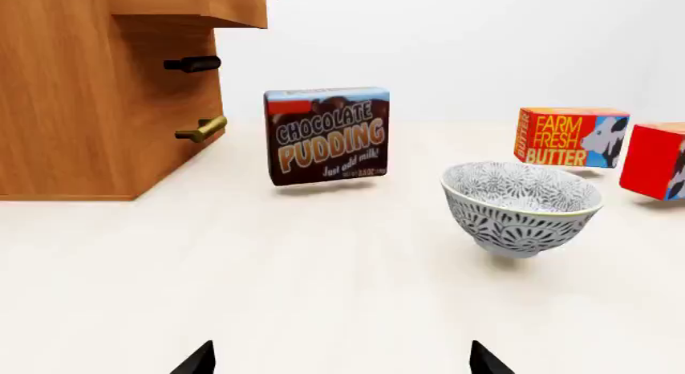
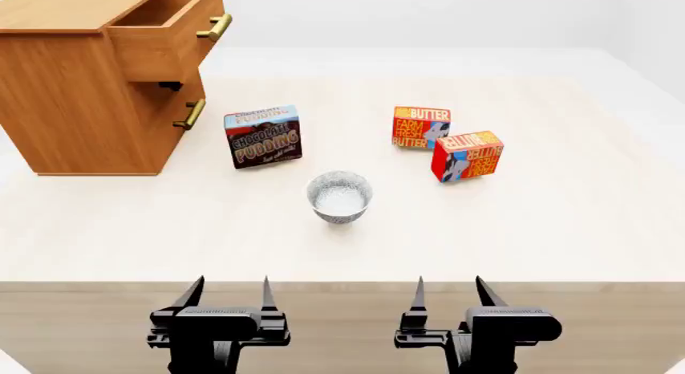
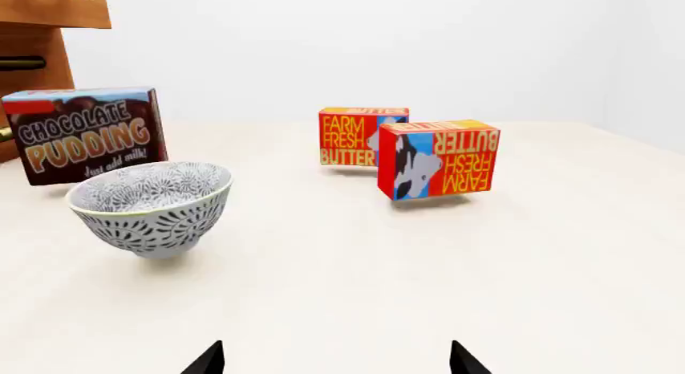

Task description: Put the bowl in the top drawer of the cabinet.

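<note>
Bowl [image 2: 339,197]: one small round white ceramic piece with blue-grey floral speckle, upright on its short foot, mouth up, no long axis. Stands on the pale table [image 2: 557,229], near the brown chocolate pudding box [image 2: 263,136], one of three boxes; two red-orange butter boxes [image 2: 421,127] lie beyond. Left gripper [image 2: 227,292] and right gripper [image 2: 447,292]: jaws spread, holding nothing. Orange-brown wooden cabinet [image 2: 75,101]: top drawer [image 2: 166,37] pulled out.
</note>
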`<state>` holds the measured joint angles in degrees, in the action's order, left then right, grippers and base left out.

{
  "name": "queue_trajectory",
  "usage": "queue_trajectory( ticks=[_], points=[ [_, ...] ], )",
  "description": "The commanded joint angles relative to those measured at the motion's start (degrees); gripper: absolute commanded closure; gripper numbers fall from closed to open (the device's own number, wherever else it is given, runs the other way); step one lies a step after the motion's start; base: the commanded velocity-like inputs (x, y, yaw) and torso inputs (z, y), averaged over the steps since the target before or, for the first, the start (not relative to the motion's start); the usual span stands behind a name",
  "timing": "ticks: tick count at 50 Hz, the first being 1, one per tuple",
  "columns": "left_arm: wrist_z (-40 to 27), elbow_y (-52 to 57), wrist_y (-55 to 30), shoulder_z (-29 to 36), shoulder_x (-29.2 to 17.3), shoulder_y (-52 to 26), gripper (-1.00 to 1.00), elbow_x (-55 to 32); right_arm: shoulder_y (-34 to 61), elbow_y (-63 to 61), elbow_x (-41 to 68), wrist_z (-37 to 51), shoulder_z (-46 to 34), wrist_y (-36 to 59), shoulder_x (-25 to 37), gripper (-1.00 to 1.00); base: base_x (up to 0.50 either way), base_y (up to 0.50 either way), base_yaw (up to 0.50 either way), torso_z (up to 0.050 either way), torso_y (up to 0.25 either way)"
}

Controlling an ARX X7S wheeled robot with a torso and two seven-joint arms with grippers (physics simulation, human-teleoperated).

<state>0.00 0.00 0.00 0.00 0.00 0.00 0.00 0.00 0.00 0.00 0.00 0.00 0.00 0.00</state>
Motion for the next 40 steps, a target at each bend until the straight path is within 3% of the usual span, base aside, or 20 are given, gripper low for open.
queue_trajectory(
  ticks=[1,14,27,34,40],
  points=[
    [-1.05,-0.06,-0.43,1.13,-0.92,0.04,-1.00,-0.79,-0.03,-0.40,0.86,1.01,-1.29,1.18,0.90,-1.00,0.00,0.00,0.00,0.000,0.000],
    [-2.01,-1.52,0.67,3.53,-3.08,-0.06,-1.00,-3.86,0.36,-0.41,3.31,2.63,-4.16,2.60,2.67,-1.00,0.00,0.00,0.00,0.002,0.000],
    [-3.31,1.90,-2.23,4.25,-4.50,-2.84,-1.00,-5.48,1.58,-4.44,3.60,4.72,-5.11,5.48,4.60,-1.00,0.00,0.00,0.00,0.050,0.000],
    [-4.15,9.57,-11.23,4.31,-6.23,-7.79,-1.00,-6.45,6.24,-13.58,1.00,5.77,-6.53,16.00,6.94,-1.00,0.00,0.00,0.00,0.050,0.000],
    [-1.77,14.09,-23.71,5.44,-8.14,-13.67,-1.00,-9.94,12.46,-19.39,2.89,3.64,-6.57,28.26,8.20,-1.00,0.00,0.00,0.00,0.050,0.000]
  ],
)
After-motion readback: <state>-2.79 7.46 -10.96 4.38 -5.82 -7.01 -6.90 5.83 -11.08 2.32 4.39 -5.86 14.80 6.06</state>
